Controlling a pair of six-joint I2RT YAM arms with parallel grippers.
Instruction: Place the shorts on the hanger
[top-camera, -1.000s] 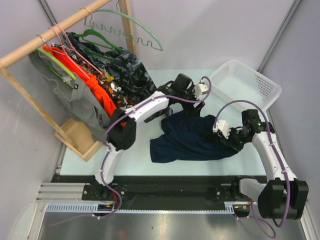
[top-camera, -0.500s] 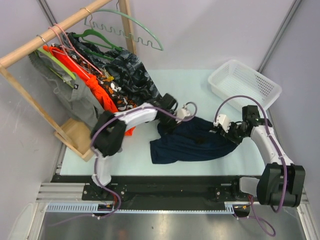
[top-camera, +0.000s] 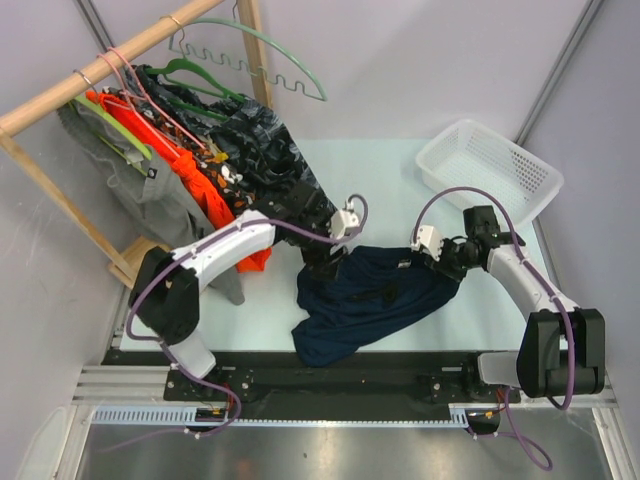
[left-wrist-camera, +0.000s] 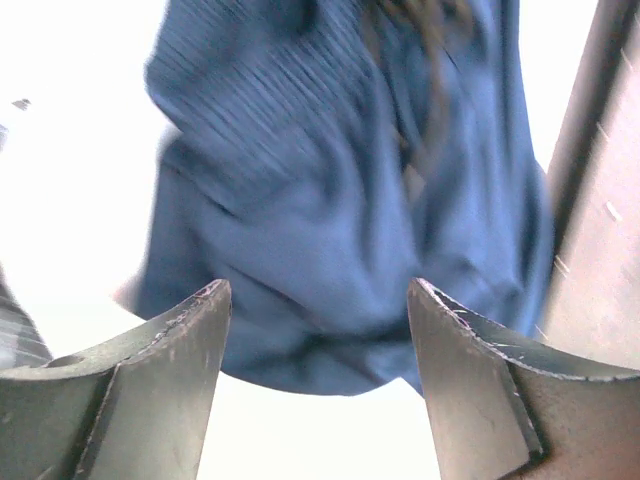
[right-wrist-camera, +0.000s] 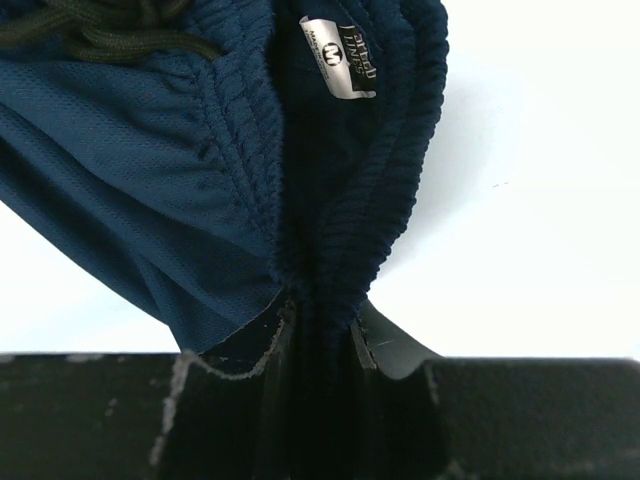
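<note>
The dark navy shorts lie crumpled in the middle of the pale table. My right gripper is shut on their ribbed waistband at the right end. In the right wrist view the cloth is pinched between the jaws, under the white label. My left gripper is open over the shorts' upper left edge. In the left wrist view the blurred blue cloth lies just past the fingertips. The pale mint-green hanger, with a wavy bottom bar, hangs on the wooden rail at the back left.
A wooden rack at the left holds pink hangers, a darker green hanger, an orange garment and a black patterned garment. A white basket stands at the back right. The rack's wooden base sits at the left table edge.
My left arm swung from the far side of the shorts to their left edge. My right gripper pulled the waistband left and away. The shorts shifted left and nearer.
</note>
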